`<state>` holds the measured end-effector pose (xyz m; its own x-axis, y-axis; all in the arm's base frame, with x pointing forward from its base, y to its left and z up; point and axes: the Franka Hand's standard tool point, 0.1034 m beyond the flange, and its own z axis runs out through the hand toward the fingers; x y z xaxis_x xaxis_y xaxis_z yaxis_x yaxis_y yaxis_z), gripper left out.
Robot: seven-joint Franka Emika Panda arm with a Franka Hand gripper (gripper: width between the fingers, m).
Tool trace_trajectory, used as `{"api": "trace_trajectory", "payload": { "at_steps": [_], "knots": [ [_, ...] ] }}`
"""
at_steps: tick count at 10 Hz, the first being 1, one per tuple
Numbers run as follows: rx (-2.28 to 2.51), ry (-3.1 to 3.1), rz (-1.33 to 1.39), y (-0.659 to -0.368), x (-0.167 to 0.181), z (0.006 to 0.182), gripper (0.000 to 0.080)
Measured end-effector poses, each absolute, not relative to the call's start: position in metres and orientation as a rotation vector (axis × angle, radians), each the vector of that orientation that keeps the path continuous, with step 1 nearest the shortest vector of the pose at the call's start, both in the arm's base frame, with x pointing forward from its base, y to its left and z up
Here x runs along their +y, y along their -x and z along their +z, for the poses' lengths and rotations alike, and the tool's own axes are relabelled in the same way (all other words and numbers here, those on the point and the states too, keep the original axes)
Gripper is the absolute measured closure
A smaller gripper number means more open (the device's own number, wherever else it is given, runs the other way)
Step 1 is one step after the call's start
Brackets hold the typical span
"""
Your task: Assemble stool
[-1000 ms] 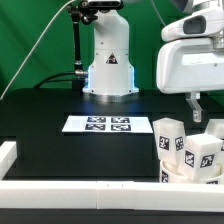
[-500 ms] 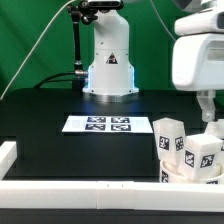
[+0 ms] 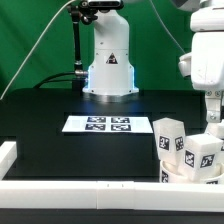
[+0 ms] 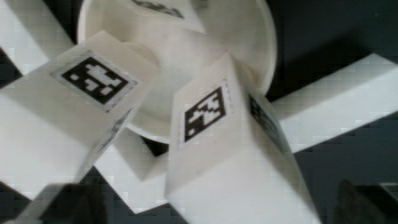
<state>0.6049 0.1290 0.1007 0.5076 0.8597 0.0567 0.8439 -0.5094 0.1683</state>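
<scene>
On the black surface (image 3: 60, 105), at the exterior view's lower right, you see the stool's round seat (image 3: 185, 172) with three blocky legs (image 3: 170, 140) standing on it, each leg showing black-and-white square tags but no readable words. The fingers (image 3: 213, 112) hang just above these parts at the exterior view's right edge; they stand wide open and hold nothing. The marker board (image 3: 107, 125) lies flat in the middle of the surface with its printed tags, and in the wrist view you see two tagged legs (image 4: 222, 125) close over the seat.
</scene>
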Motion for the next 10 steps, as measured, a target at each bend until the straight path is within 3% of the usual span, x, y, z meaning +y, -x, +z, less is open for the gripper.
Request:
{"api": "trace_trajectory", "payload": {
  "at_steps": [6, 10],
  "knots": [
    [1.995, -2.140, 0.094, -0.610, 0.128, 0.093, 0.0151],
    [2.180, -1.922, 0.015, -0.605, 0.124, 0.077, 0.0151]
  ]
}}
